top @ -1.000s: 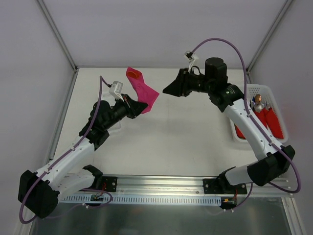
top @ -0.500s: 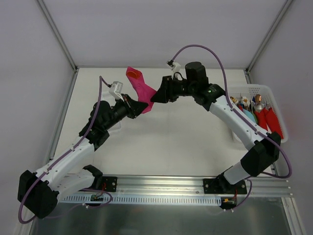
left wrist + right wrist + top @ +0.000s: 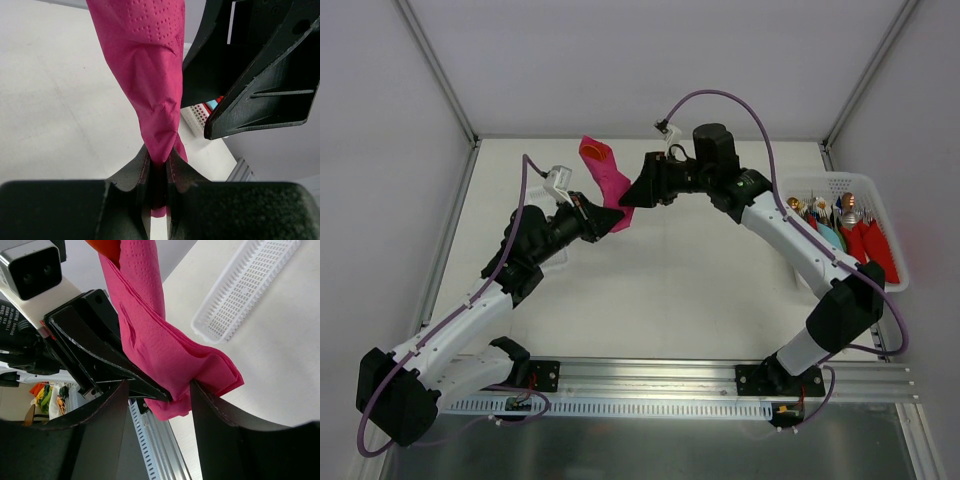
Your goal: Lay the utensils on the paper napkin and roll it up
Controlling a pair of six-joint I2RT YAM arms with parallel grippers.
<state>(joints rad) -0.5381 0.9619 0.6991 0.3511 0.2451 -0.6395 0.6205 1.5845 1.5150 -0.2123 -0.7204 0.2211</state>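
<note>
The white table [image 3: 700,290] is lying bare across its middle, with no loose utensil or flat sheet showing on it. That suggests the laying-out step is still to come. At the right edge the white plastic mesh basket [image 3: 850,178] is holding the metal utensils in red and teal wraps [image 3: 865,240], which are still to go on the napkin.

Over the far left-centre of the table the two arms are meeting in the air. The left gripper [image 3: 159,172] is pinching the near end of the magenta-pink paper napkin [image 3: 610,180] tightly between its closed fingers. The right gripper [image 3: 159,390] is standing open, with its jaws straddling the same end of the napkin just beside the left fingers. It is not clamping it.

The napkin is not yet a flat square. It is hanging together as a loose, creased tube rising away from the left gripper toward the far side. A bit of its orange inner side [image 3: 591,152] is peeking out of its far end. Whether both spoon and fork are in there I cannot tell.

By my reckoning the rolling is yet to begin. What is remaining looks like spreading the napkin on the table, placing the utensils on it and rolling it up.
</note>
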